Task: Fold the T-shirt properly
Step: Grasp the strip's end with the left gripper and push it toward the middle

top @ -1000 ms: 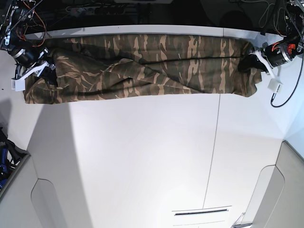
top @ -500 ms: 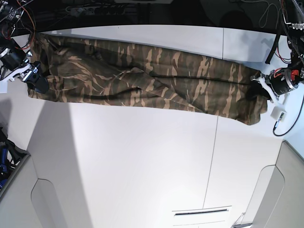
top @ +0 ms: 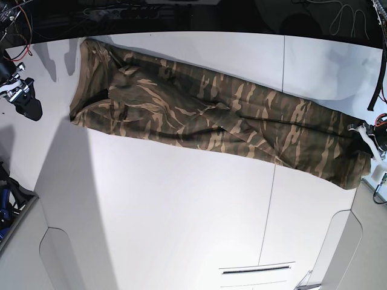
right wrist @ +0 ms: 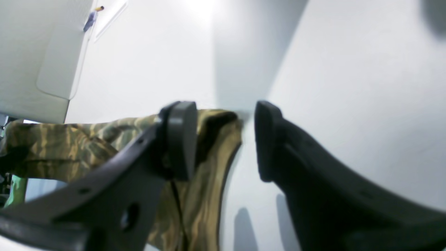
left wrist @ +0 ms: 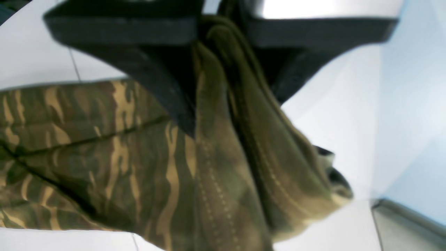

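Observation:
The camouflage T-shirt [top: 211, 121] lies stretched in a long band, slanting from the back left to the front right of the white table [top: 181, 211]. My left gripper [top: 361, 142] is at the shirt's right end. In the left wrist view it [left wrist: 223, 69] is shut on a bunched, stitched hem of the shirt [left wrist: 104, 150]. My right gripper [top: 28, 107] is apart from the shirt, to the left of its left end. In the right wrist view its jaws [right wrist: 223, 139] stand open and empty, with the shirt [right wrist: 69, 146] behind the left finger.
A dark strip with cables [top: 181, 15] runs along the table's back edge. Grey panels stand at the front left [top: 24, 254] and front right [top: 363, 241]. A slot [top: 254, 270] sits near the front edge. Table seams run front to back.
My right gripper has let go of the shirt's left end and drawn away left. My left gripper has pulled the right end toward the front, so the band now slants.

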Robot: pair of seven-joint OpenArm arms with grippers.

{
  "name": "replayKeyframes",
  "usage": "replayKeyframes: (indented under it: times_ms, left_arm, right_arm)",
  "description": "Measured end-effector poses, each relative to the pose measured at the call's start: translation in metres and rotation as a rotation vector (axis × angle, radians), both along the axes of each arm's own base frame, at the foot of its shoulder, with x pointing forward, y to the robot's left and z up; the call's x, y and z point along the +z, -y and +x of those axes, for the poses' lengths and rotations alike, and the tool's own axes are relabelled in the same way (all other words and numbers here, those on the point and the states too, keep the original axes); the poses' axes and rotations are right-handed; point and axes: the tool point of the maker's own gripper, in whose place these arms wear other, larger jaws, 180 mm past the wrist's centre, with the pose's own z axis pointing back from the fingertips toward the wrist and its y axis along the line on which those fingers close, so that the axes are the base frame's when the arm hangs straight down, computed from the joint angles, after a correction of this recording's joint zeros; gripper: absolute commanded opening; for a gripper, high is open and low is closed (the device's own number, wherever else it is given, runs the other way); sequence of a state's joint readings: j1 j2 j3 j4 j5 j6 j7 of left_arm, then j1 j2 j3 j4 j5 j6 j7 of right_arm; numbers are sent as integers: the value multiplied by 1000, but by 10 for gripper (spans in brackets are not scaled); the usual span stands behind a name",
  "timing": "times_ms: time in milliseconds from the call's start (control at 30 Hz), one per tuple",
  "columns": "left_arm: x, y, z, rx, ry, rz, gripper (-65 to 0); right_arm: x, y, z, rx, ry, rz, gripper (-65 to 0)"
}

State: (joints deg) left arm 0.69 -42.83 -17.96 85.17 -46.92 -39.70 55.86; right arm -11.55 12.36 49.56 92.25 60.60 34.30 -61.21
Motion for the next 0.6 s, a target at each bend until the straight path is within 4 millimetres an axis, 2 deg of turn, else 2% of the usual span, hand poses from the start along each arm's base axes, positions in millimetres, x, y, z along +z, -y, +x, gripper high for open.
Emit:
replayKeyframes:
  times_ms: [133, 233, 300, 467, 533, 600]
  left_arm:
    - [13, 41, -4, -110, -4, -57, -650]
    - [27, 91, -7, -257, 32, -93, -650]
    - [26, 122, -15, -363, 27, -79, -650]
    - [-5, 169, -38, -505, -66, -92, -650]
    - [-16, 187, -40, -531, -59, -88, -650]
    - [-26, 194, -35, -504, -40, -54, -650]
  right_arm:
    - [0, 0, 0, 0, 1, 0, -379]
    - [0, 0, 0, 0, 0, 0, -379]
    - [0, 0, 0, 0, 1, 0, -379]
    - [-3, 1, -1, -1, -14, -14, -379]
    - [-3, 1, -1, 0, -14, -12, -379]
    - [-3, 1, -1, -1, -14, -13, -379]
